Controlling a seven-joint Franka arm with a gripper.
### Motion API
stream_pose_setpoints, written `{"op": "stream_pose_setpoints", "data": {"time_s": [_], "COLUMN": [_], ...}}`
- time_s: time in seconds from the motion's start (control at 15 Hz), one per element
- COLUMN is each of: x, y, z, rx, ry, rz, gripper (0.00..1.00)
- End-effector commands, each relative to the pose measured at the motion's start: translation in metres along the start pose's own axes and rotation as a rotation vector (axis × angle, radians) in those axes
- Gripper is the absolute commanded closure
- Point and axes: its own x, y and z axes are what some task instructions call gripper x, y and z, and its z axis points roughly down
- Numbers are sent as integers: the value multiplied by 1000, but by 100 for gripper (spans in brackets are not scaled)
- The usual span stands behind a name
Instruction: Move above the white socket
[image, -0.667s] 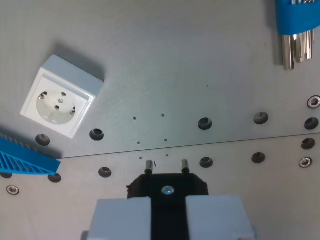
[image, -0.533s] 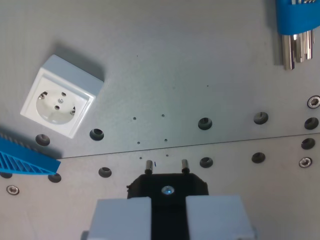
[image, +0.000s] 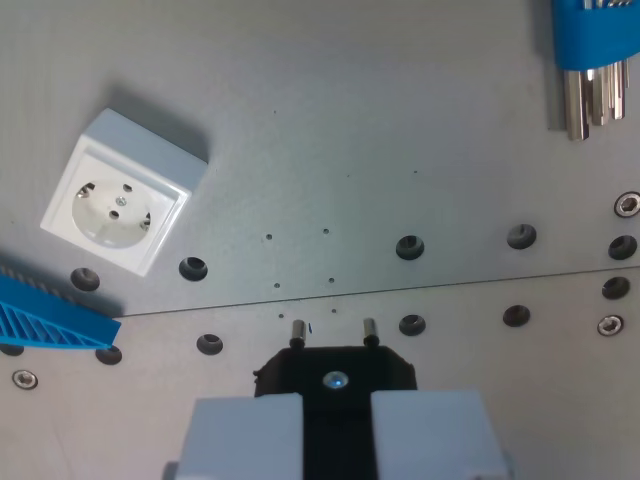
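The white socket (image: 122, 192) is a square box with a round two-hole face, lying on the grey metal plate at the wrist view's left. My gripper (image: 335, 425) is at the bottom centre, its two pale fingers (image: 245, 435) shut on a black plug (image: 334, 372). The plug's two metal pins (image: 332, 330) point up the picture, above the plate. The socket lies well to the left of the plug and further up the picture.
A blue ribbed part (image: 50, 315) lies at the left edge just below the socket. A blue holder with metal hex keys (image: 592, 60) is at the top right. The plate (image: 400, 150) has several holes and screws and a seam across it.
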Motion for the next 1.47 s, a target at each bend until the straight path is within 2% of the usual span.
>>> {"op": "stream_pose_setpoints", "data": {"time_s": [0.07,0.67,1.07,1.47], "x": [-1,-5,-11,-17], "y": [-2,-11,-21,-36], "z": [3,18,36,55], "rx": [1,3,1,0], "ry": [6,50,81,74], "rz": [-50,-184,-314,-465], "gripper": [100,100,100,100]}}
